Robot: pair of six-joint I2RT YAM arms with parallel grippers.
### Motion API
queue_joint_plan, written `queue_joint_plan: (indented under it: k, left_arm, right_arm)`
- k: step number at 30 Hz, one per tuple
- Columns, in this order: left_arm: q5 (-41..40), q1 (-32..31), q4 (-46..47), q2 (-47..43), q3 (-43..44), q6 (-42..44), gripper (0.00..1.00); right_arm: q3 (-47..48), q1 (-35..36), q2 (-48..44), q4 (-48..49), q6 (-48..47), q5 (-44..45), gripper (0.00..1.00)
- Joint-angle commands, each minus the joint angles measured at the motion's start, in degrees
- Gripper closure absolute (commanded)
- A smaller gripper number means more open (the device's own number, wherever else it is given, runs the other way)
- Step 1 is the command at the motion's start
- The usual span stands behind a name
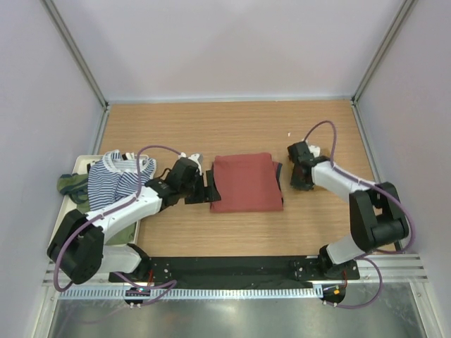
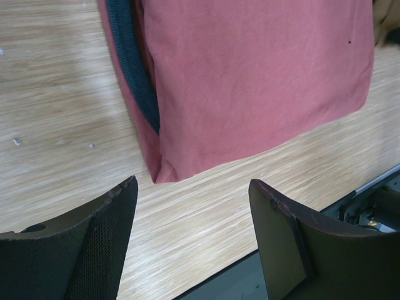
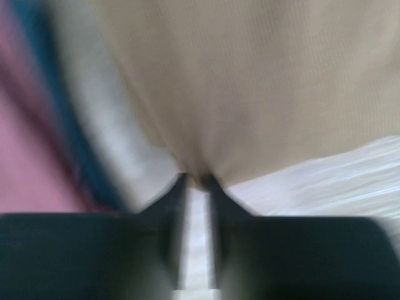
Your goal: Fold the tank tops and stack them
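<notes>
Left gripper [image 2: 192, 187] low over the counter [image 1: 232, 127], jaws spread wide and holding nothing, just short of the near corner of the rust-red tank top [image 2: 250, 81]. That top lies mid-counter, folded into a neat rectangle: smooth matte knit, soft rounded fold edge, navy trim [image 2: 134, 81] of coarser ribbed weave showing along its left side. Counter is pale wood-grain laminate, slick-looking, with a few specks. Right gripper [image 3: 195, 181] sits at the rectangle's far-right edge. Wrist view is blurred, but the jaws are all but closed and appear to nip a puckered point of the tan tank top [image 3: 262, 81], a fine-ribbed, limp cloth lying beside or partly under the red one; cannot tell which. Far left, a white tray [image 1: 84, 158] holds the striped tank top [image 1: 116, 179], crumpled, with the olive tank top [image 1: 70, 184] bunched at its outer edge. Risks, as judged: the tan pinch is thin and may slip; pulling it could drag the folded red top askew on the slick surface; open left jaws coming in low could plough under the corner and undo the fold.
</notes>
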Motion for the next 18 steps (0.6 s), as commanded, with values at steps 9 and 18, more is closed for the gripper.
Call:
queue_joint_plan:
  k: [9,18]
  left_arm:
    - [4.16,-3.93,3.53,8.98,12.0,-2.4,0.25]
    - [3.27,-9.04,5.46,25.67,27.64,-4.25,0.25]
  right_arm:
    - [1.59,5.39,-16.0,-4.81,1.82,-6.98,0.27]
    - [4.23,-11.67,-15.21,0.37,-1.71,-20.44,0.32]
